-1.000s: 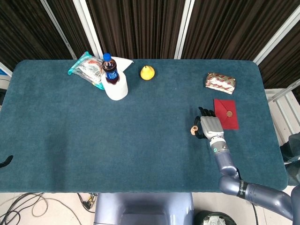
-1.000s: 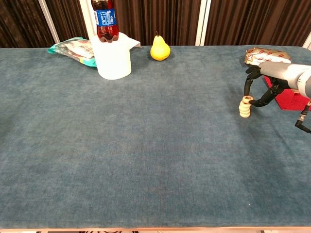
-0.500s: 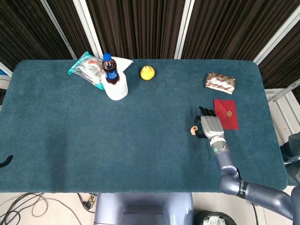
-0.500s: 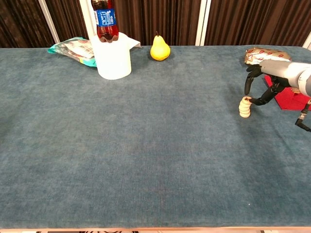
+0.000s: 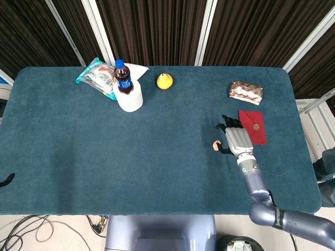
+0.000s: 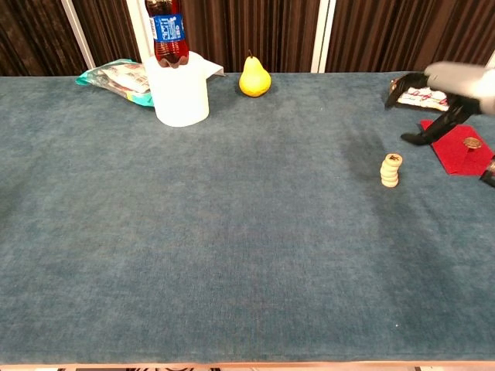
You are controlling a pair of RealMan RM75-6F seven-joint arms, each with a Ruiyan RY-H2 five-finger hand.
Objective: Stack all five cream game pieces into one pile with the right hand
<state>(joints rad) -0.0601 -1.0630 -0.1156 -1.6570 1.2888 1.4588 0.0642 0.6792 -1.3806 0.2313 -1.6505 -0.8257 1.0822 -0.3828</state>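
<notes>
While only a dark fingertip of your left hand shows at the left edge of the head view, your right hand [image 5: 236,138] hangs above the blue felt table [image 5: 157,172] near its right side, raised clear of the pile of cream game pieces [image 6: 391,170]. In the chest view that hand [image 6: 441,93] is blurred; its dark fingers [image 6: 418,137] look spread apart and hold nothing, with a plain gap of felt between them and the pile. The pile stands upright on the felt, just left of the hand, its pieces stacked one on another with the top piece showing a dark mark. In the head view you see only that top piece [image 5: 215,145] as a small cream disc beside the fingertips.

Just right of the hand a red cloth square [image 5: 252,126] lies flat with a small round brown piece [image 6: 472,143] resting on it. Further back, near the far right corner, lies a silver snack packet with red print [image 5: 246,92].

Across the table at the far left edge, a cola bottle with a blue cap [image 5: 123,77] stands on a white paper roll. A teal snack bag [image 5: 97,77] lies touching the roll on its left, and a yellow pear [image 6: 254,76] stands upright just right of it, well apart from your pile.
</notes>
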